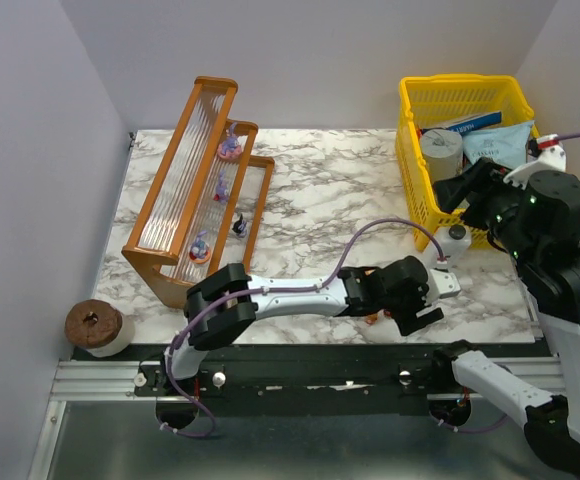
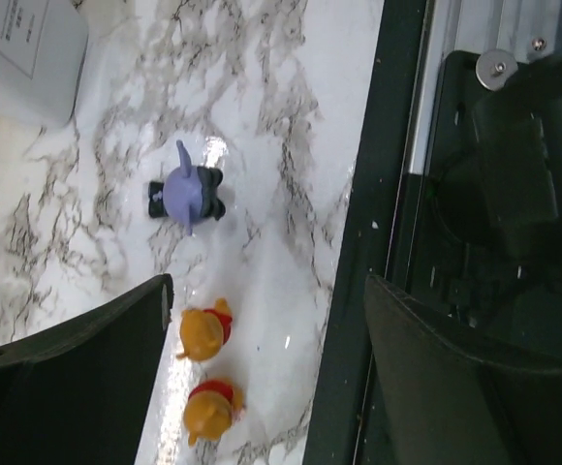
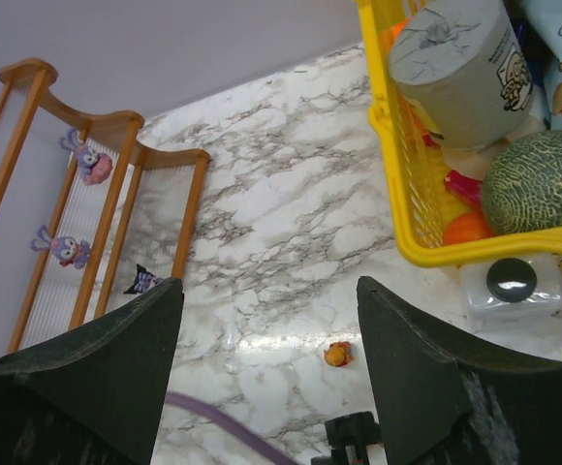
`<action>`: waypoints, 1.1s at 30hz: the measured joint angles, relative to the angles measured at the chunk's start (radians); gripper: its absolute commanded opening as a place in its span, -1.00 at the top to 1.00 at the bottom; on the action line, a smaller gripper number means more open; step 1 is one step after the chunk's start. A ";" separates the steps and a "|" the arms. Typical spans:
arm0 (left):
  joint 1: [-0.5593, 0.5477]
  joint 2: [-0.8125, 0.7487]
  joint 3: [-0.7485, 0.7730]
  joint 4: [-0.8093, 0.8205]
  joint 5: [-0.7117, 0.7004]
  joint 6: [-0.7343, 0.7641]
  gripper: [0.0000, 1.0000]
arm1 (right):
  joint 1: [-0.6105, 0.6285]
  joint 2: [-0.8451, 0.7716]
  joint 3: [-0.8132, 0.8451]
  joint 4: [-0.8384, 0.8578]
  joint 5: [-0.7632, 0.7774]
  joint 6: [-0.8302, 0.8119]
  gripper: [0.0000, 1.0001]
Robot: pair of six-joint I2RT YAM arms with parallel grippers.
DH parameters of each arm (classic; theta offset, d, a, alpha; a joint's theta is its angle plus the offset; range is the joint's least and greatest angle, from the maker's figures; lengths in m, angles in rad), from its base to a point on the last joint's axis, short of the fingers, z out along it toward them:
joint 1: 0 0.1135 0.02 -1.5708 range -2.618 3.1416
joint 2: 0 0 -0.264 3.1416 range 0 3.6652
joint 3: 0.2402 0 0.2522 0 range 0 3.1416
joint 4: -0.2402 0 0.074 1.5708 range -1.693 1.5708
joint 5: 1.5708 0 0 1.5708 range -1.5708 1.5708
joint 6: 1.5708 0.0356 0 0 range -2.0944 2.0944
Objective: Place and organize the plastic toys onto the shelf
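Shelf (image 1: pixel 185 190) stands far left; purple toys (image 1: pixel 230 148) and one dark toy (image 1: pixel 240 225) sit on its tiers. Left gripper (image 2: pixel 266 286), jaws wide, hovers right of centre at the near edge over two orange toys (image 2: pixel 203 332), touching neither. Right gripper (image 3: pixel 269 286), jaws wide and empty, hangs beside the yellow basket (image 1: pixel 415 150).

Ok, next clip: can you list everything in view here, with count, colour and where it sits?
table: one, white marble, grey veins
shelf: one, orange-brown wood with clear tiers, far left of table
toys on shelf: four, three purplish and one dark, spread over its tiers
purple toy: one, on table near front edge
orange toys: three, on table beside the purple one
basket: one, yellow, far right
can: one, grey, in basket
melon: one, green, in basket
snack packet: at least one, light blue, in basket
bottle: one, white with black cap, against basket's near side
roll: one, brown top, off table's near-left corner
left fingers: black, open, over orange toys
right fingers: black, open, empty
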 measured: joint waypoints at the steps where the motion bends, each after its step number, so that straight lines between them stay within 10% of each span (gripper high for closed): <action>1: 0.000 0.016 0.014 0.006 0.000 0.002 -0.58 | 0.000 -0.014 0.008 -0.019 0.005 0.000 -0.61; 20: -0.024 0.302 0.198 0.079 -0.229 0.008 -0.40 | 0.000 -0.111 0.026 -0.214 0.003 -0.029 -0.63; 33: -0.026 0.360 0.264 0.077 -0.296 0.031 0.48 | 0.000 -0.121 0.029 -0.247 0.002 -0.045 -0.63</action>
